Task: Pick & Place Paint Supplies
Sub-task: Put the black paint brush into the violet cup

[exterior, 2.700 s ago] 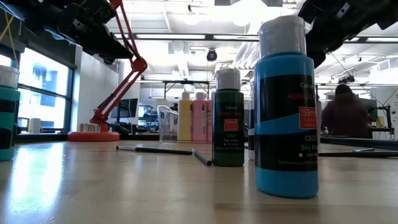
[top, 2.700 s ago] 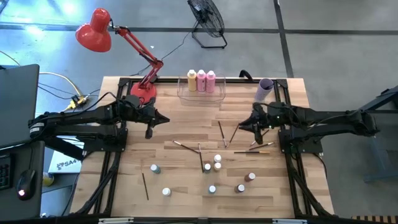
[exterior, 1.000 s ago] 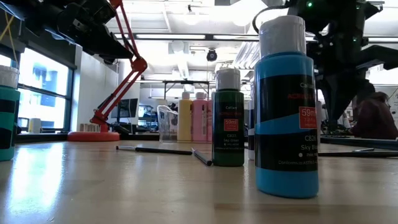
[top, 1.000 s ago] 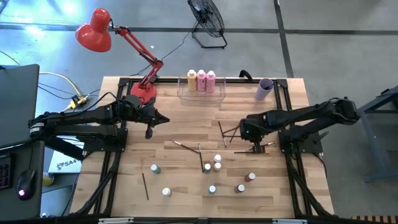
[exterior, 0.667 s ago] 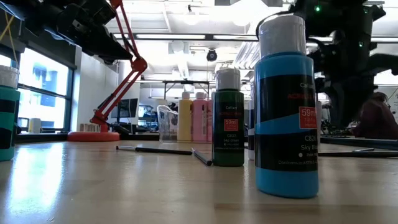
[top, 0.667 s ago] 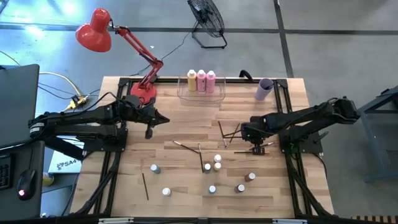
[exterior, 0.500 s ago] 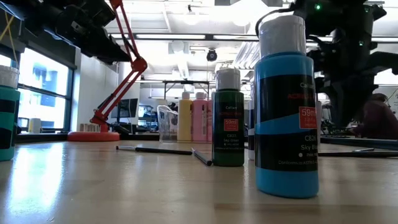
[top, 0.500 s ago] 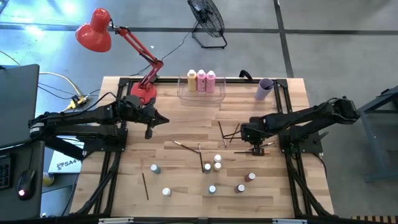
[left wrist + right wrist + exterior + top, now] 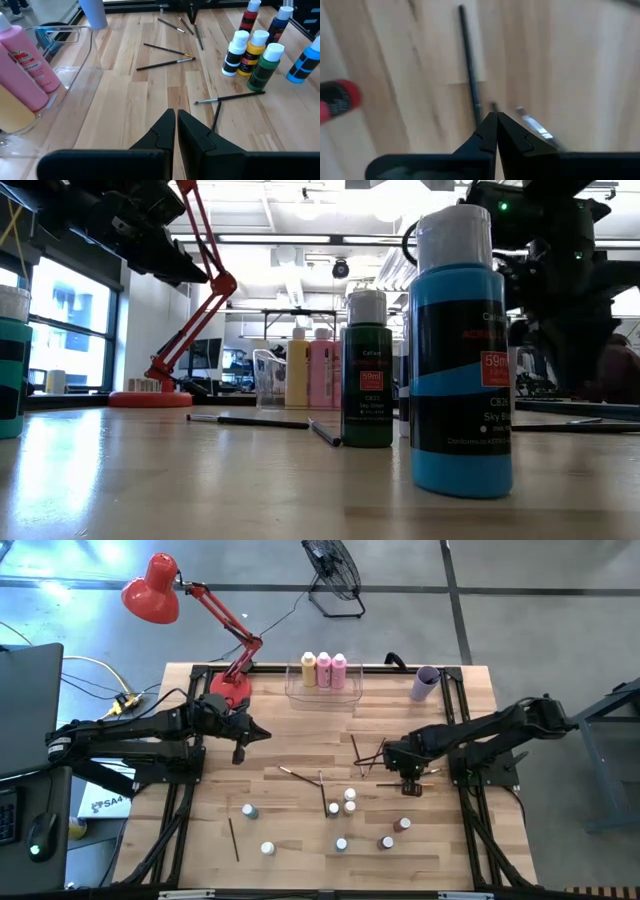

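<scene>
Hovering closed, empty right pincer (image 9: pixel 495 116), thin dark paintbrush (image 9: pixel 469 70), pale wood-grain table (image 9: pixel 580 60)

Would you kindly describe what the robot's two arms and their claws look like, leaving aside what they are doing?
Both arms are matte black, built of slim jointed segments. The left arm and right arm match. The left claw and right claw each end in two dark, angular fingers tapering to a point. A small green light glows on the right arm in the low view.

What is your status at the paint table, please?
Left gripper shut, parked near lamp. Right gripper shut, empty, low over paintbrush. Small bottles close by.
</scene>
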`<action>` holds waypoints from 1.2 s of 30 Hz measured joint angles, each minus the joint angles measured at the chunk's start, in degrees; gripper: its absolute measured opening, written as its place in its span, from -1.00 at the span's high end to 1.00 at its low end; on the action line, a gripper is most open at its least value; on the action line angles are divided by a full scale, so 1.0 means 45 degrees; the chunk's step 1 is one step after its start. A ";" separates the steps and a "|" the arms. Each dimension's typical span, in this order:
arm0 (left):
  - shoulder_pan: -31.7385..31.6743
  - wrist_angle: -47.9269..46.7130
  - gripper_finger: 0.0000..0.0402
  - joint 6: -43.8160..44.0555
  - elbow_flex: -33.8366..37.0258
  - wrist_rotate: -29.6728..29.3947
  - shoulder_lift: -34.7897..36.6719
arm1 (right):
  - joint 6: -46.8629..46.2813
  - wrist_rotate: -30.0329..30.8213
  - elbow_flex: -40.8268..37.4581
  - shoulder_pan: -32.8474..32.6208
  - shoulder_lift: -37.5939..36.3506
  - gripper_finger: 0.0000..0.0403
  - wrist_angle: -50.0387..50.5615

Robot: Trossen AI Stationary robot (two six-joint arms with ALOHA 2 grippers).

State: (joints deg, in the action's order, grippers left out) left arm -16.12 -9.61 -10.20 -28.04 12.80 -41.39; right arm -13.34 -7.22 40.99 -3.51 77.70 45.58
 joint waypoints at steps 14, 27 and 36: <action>0.0000 0.0000 0.92 0.0000 -0.0004 -0.0097 0.0000 | -0.0321 0.1669 0.0010 -0.0311 0.0533 0.99 0.0006; 0.0000 -0.0005 0.92 0.0000 -0.0003 -0.0097 -0.0001 | 0.0099 0.2015 0.0010 -0.0311 0.0558 0.65 0.0049; 0.0000 -0.0005 0.92 0.0004 0.0000 -0.0094 -0.0001 | -0.0332 0.2238 -0.0049 -0.0311 0.1645 0.52 0.0074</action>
State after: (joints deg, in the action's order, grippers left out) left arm -16.12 -9.63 -10.18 -28.04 12.38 -41.39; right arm -14.84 2.86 40.77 -4.91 85.10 45.91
